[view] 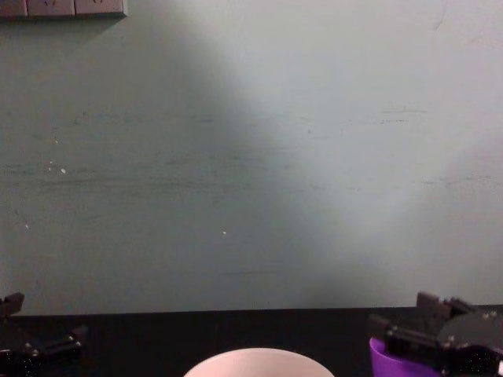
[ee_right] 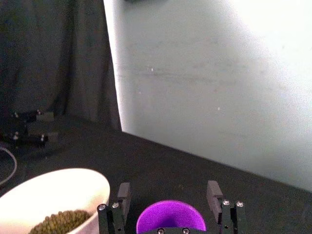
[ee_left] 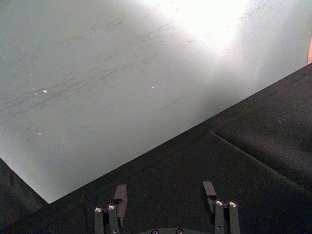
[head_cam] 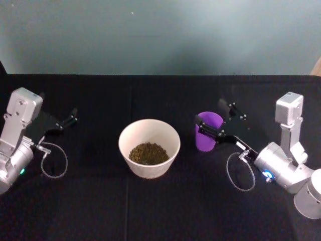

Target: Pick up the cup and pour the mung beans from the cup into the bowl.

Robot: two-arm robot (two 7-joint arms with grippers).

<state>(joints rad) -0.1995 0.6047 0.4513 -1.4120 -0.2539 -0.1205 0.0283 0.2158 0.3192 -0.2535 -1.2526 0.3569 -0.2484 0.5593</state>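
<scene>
Purple plastic cup [head_cam: 207, 131]: upright on black counter [head_cam: 150, 201], right of bowl.
Right pincer [head_cam: 214, 122]: we see it spread around cup.
White round bowl [head_cam: 149, 147]: holds beans.
Left pincer [head_cam: 70, 119]: released, idle.

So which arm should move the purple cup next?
The right. Its gripper already has its jaws around the cup beside the bowl; the left gripper sits far off, open.

One bowl [head_cam: 149, 147] stands on the black desk [head_cam: 165, 211], holding a single heap of mung beans [head_cam: 148, 153]. One purple cup [head_cam: 208, 131] stands just right of the bowl. Two tools flank the bowl: left tool [head_cam: 70, 119], right tool [head_cam: 214, 119].
</scene>
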